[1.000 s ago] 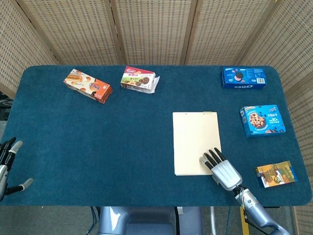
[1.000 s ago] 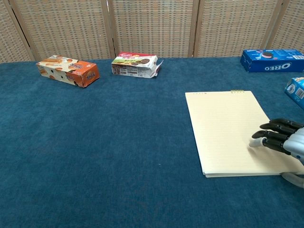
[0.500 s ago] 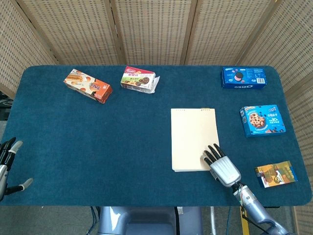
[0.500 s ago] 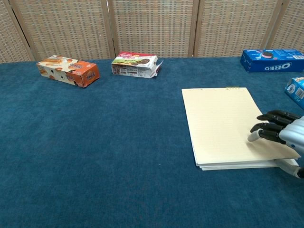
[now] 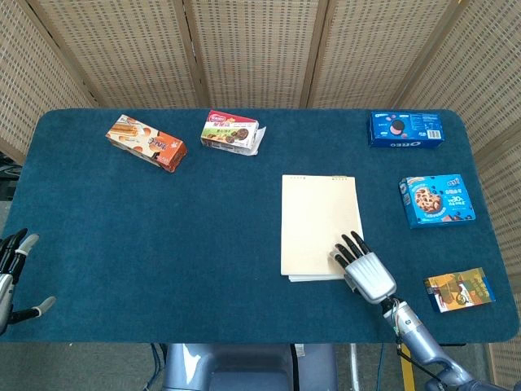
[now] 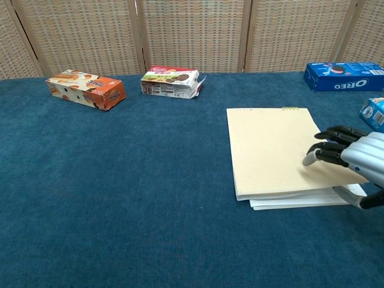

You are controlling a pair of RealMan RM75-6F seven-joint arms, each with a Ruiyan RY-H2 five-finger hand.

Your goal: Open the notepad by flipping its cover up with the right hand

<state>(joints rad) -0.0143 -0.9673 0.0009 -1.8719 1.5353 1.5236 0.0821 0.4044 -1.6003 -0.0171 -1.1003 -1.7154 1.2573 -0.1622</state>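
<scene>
The cream notepad point(image 5: 319, 224) lies right of the table's middle, its bound edge on the far side. In the chest view the notepad point(image 6: 273, 147) has its cover raised a little at the near edge, and white pages show beneath it. My right hand point(image 5: 364, 269) is at the cover's near right corner. Its dark fingers point(image 6: 327, 150) lie on top of the cover and its thumb sits below the edge, so my right hand point(image 6: 351, 159) holds the cover. My left hand point(image 5: 12, 273) hangs off the table's near left edge, fingers apart and holding nothing.
An orange snack box point(image 5: 146, 142) and a red-green biscuit box point(image 5: 231, 133) lie at the back left. An Oreo box point(image 5: 405, 129) sits at the back right. A blue cookie box point(image 5: 436, 199) and a small packet point(image 5: 459, 290) lie right of the notepad.
My right hand has risen and moved away from me with the cover's corner. The cover's near edge has come off the pages, which now show beneath. The left hand has not moved.
</scene>
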